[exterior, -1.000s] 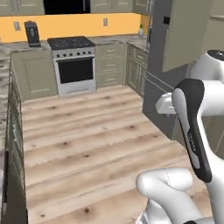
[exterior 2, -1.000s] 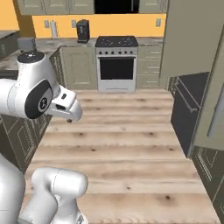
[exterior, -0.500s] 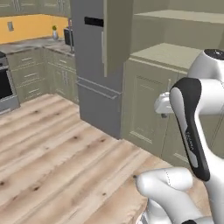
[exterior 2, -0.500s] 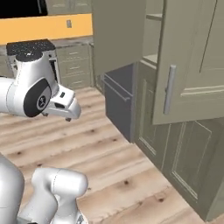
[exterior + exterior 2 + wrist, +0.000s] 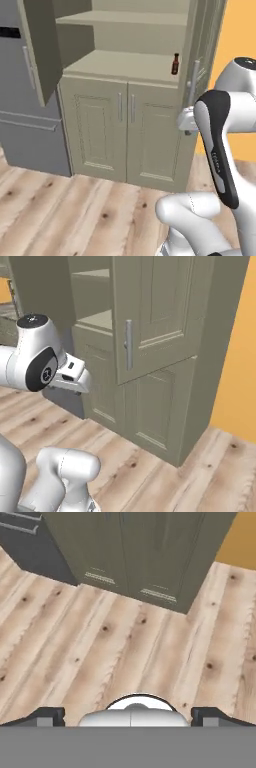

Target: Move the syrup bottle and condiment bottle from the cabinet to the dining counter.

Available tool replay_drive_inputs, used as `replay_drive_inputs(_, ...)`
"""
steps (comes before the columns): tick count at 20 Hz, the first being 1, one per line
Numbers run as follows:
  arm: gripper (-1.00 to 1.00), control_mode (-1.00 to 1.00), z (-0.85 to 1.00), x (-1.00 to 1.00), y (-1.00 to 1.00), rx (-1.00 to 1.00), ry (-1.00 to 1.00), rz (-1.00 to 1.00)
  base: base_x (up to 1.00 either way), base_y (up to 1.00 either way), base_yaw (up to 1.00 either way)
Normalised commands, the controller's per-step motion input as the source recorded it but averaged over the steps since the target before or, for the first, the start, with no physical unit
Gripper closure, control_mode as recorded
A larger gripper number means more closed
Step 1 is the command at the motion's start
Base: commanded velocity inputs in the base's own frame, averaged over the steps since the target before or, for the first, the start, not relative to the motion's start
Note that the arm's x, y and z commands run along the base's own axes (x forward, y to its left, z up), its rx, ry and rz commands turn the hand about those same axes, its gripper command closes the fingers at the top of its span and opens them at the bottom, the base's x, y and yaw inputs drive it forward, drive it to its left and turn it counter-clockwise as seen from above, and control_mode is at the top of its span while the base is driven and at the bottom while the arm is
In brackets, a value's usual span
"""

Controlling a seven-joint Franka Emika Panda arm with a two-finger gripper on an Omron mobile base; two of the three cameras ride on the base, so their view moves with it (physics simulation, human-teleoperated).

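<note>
The base has turned from the stove to the cabinet (image 5: 125, 135). Its doors stand open; a red bottle (image 5: 175, 64) stands on its shelf. The pincer (image 5: 129, 714) hangs apart, empty.

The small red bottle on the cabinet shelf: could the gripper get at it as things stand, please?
Not yet: the cabinet doors stand open and the red bottle stands alone at the shelf's front, but the base must drive closer first, and the open gripper points at the floor and must rise.
</note>
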Motion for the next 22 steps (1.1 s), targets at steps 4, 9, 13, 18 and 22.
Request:
replay_drive_inputs(4,-1.00,1.00,0.00,0.00,0.00,0.00,0.00,0.00,0.68,0.25,-0.67)
replay_drive_inputs(9,-1.00,1.00,0.00,0.00,0.00,0.00,0.00,0.00,0.64,0.51,-0.58)
replay_drive_inputs(13,-1.00,1.00,0.00,0.00,0.00,0.00,0.00,0.00,0.48,0.89,-0.33)
replay_drive_inputs(18,-1.00,1.00,0.00,0.00,0.00,0.00,0.00,0.00,0.20,0.86,-0.17)
replay_drive_inputs(22,-1.00,1.00,0.00,0.00,0.00,0.00,0.00,0.00,0.48,0.43,-0.12)
